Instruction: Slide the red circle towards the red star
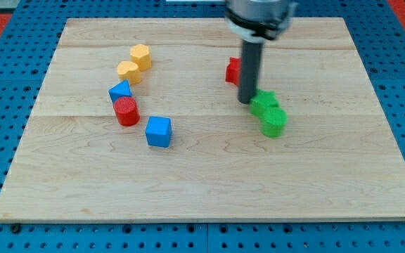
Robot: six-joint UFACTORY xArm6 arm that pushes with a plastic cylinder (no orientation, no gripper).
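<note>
The red circle (126, 111) stands on the wooden board at the view's left of centre, touching the blue triangle (119, 91) above it. The red star (233, 69) lies right of centre near the view's top, partly hidden behind my rod. My tip (247, 101) rests on the board just below the red star and against the left side of the upper green block (264, 102). The tip is far to the right of the red circle.
Two yellow blocks (140, 55) (128, 70) sit above the blue triangle. A blue cube (158, 131) lies below and right of the red circle. A second green block (273, 121) touches the first. The board's edge (209, 219) runs along the bottom.
</note>
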